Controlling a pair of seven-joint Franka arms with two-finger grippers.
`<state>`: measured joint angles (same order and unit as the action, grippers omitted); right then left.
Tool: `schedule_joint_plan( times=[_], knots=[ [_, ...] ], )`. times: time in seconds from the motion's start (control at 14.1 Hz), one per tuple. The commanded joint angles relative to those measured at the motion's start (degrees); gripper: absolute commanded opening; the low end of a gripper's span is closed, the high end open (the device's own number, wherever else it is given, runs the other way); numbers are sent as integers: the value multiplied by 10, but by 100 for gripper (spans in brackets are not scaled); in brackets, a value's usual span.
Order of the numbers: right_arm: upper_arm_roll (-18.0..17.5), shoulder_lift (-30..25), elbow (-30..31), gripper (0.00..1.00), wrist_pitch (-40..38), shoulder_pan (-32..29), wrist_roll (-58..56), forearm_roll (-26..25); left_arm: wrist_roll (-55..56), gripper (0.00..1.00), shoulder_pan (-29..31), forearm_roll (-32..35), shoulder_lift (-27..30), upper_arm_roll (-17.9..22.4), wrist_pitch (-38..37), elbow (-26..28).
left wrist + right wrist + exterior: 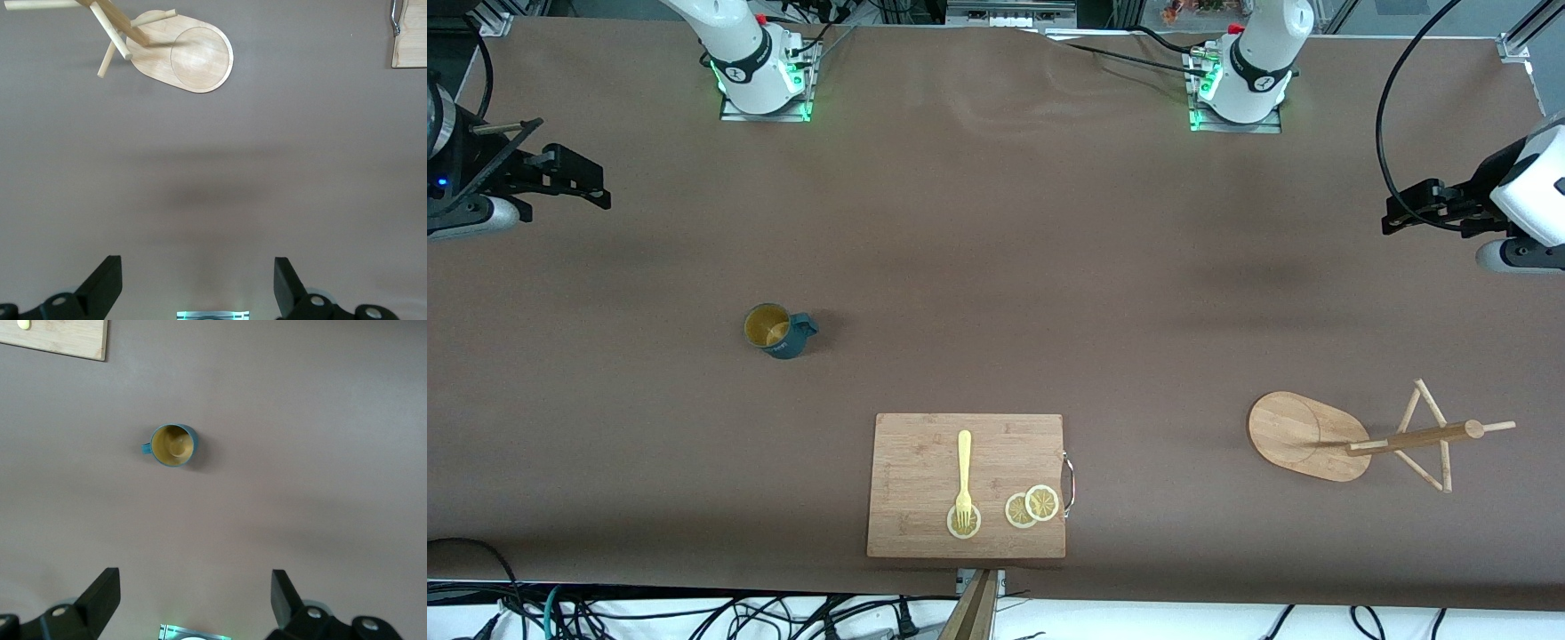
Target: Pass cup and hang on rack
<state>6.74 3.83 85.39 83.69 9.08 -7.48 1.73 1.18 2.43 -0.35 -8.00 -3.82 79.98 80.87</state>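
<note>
One cup (780, 331): dark teal, ribbed, loop handle, tan inside; upright on table (996, 249), toward right arm's end, farther from front camera than cutting board (967, 485). One rack (1360, 436): wooden, oval base, pole, crossing pegs; toward left arm's end. One board, one yellow fork (964, 480), three lemon slices (1032, 507). Right gripper (193, 597): fingers spread, empty, over bare table near cup. Left gripper (198, 283): spread, empty, over table near rack.
</note>
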Motion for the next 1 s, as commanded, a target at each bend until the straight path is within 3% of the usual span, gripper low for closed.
schedule_joint_plan(
  times=[0.0, 0.93],
  knots=[
    [-7, -8, 0, 100, -8, -7, -3, -8, 0, 100, -1, -11, -10, 1, -11, -21],
    [-2, -12, 6, 100, -9, -7, -5, -1, 0, 100, -1, -9, -12, 1, -13, -21]
  ],
)
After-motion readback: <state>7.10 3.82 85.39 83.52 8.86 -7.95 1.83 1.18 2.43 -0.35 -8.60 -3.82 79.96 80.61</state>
